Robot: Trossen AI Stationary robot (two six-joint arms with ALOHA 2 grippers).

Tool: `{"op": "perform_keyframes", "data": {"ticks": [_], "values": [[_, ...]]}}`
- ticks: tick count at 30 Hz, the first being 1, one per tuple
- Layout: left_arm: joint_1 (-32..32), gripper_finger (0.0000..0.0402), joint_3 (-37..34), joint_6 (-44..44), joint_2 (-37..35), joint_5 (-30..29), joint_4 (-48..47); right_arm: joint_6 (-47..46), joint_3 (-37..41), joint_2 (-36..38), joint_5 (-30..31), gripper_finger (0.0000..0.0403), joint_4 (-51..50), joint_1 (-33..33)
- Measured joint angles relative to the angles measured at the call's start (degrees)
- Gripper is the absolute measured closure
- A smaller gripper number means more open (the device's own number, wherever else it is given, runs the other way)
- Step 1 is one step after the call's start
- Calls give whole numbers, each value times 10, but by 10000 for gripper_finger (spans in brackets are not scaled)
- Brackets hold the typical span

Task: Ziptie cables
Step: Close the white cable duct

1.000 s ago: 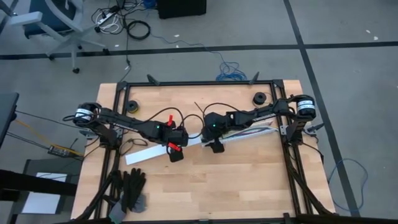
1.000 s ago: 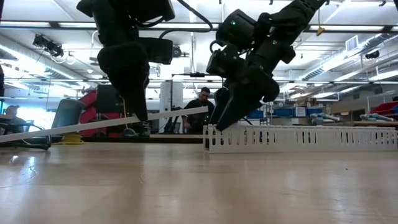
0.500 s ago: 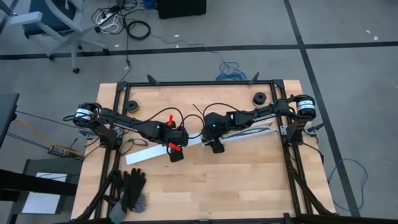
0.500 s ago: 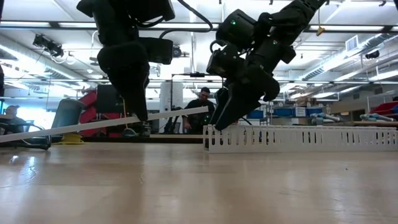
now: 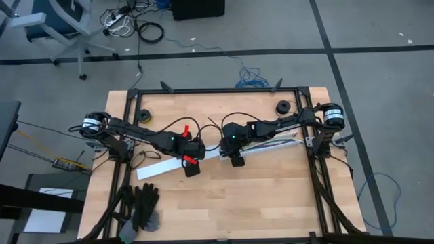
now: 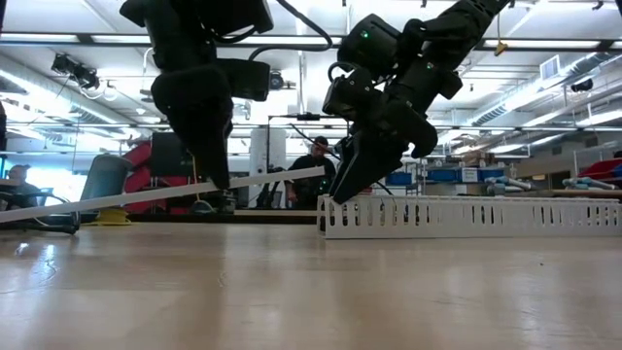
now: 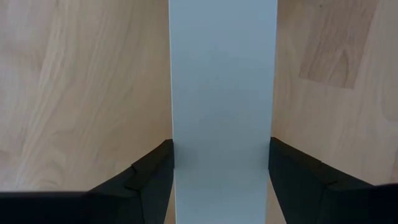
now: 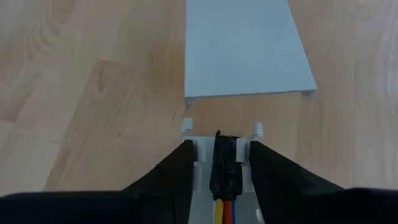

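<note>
Since a second ago the right gripper has drawn its two fingers in, and they now press on the side walls of the one white slotted channel at its near end. Between those fingers, inside the channel, lie the cables, three seen, yellow, red and blue, ending in one dark plug. Beyond on the counter, the left gripper holds the single flat white cover strip by its edges.
</note>
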State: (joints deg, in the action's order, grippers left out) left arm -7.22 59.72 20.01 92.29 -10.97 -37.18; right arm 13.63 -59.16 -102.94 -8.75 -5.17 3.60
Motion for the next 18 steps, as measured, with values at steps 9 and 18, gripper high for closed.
{"op": "perform_keyframes", "data": {"ticks": [9,18], "values": [[0,185,0,2,0,10,-3,0,0,0,0,259,0,0],[13,171,0,17,26,32,2,0,0,0,0,256,0,0]]}}
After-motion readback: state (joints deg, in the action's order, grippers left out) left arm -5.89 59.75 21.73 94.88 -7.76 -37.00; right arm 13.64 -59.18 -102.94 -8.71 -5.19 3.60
